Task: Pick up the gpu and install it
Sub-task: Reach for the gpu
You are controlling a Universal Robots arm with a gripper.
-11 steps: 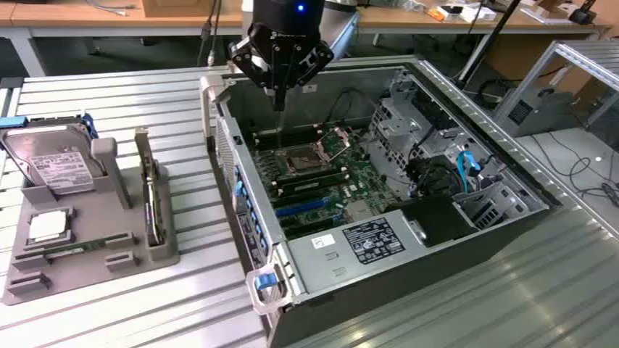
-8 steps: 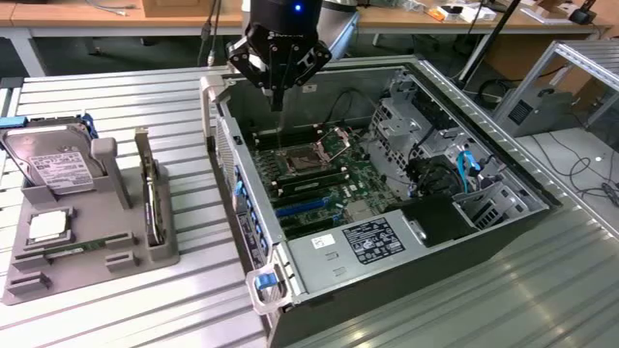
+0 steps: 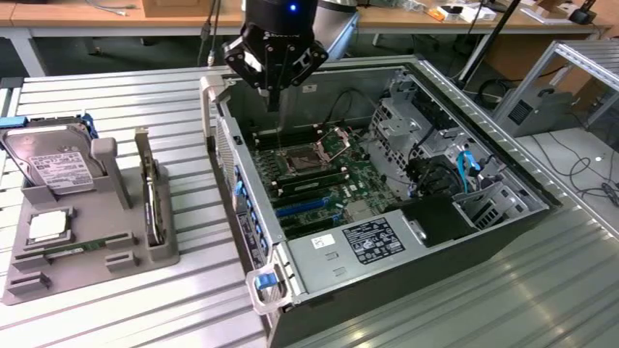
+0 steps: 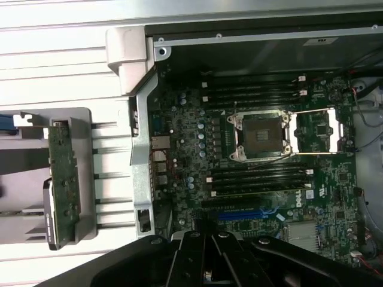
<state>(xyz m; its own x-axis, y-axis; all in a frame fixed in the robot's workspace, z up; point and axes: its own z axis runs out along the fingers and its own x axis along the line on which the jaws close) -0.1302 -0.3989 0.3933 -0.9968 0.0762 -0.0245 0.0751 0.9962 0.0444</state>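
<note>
The gpu (image 3: 150,192) stands on edge in a slot of the grey holder (image 3: 97,250) at the exterior view's left; in the wrist view its green board (image 4: 63,179) faces up with a silver bracket at one end. My gripper (image 3: 274,98) hangs above the far corner of the open computer case (image 3: 217,123), well apart from the gpu. Its fingers (image 4: 206,263) are shut together with nothing between them. Below it lies the motherboard (image 4: 263,179), with an open processor socket (image 4: 261,136) and a blue card slot (image 4: 239,213).
A silver hard drive (image 3: 53,163) leans in the holder's far end, and a processor (image 3: 48,226) lies in its tray. The case holds drive cages (image 3: 416,123), blue cables (image 3: 464,170) and a power supply (image 3: 372,243). Benches and another case (image 3: 570,87) stand behind.
</note>
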